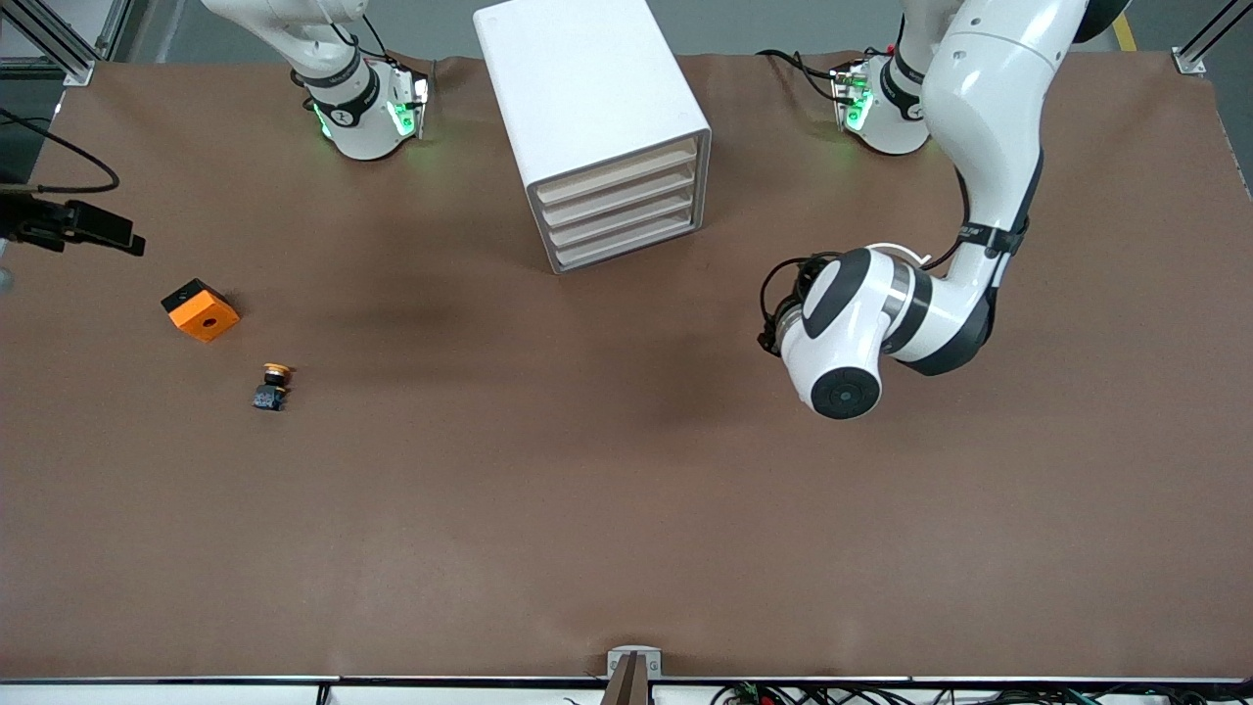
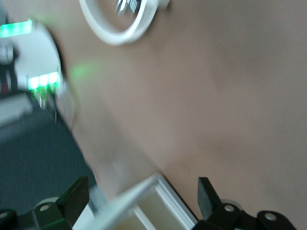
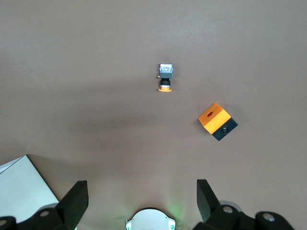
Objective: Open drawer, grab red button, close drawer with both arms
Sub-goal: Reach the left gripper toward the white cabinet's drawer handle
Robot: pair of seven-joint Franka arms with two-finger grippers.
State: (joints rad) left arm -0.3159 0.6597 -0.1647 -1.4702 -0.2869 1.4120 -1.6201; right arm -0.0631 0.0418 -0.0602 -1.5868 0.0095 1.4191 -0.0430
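Note:
The white cabinet (image 1: 587, 117) stands in the middle near the arms' bases, and all its beige-fronted drawers (image 1: 623, 209) are shut. No red-capped button shows in any view. The left arm's wrist (image 1: 847, 333) hangs over the table beside the cabinet, toward the left arm's end, and hides its hand in the front view. In the left wrist view the left gripper (image 2: 141, 184) is open and empty, with a corner of the cabinet (image 2: 144, 206) beneath it. The right gripper (image 3: 140, 186) is open and empty, high over the table, at the left edge of the front view.
A yellow-capped button (image 1: 272, 386) (image 3: 165, 76) lies toward the right arm's end of the table. An orange square block (image 1: 201, 309) (image 3: 217, 120) sits beside it, farther from the front camera. The right gripper with its cable (image 1: 78, 225) juts in at that end's edge.

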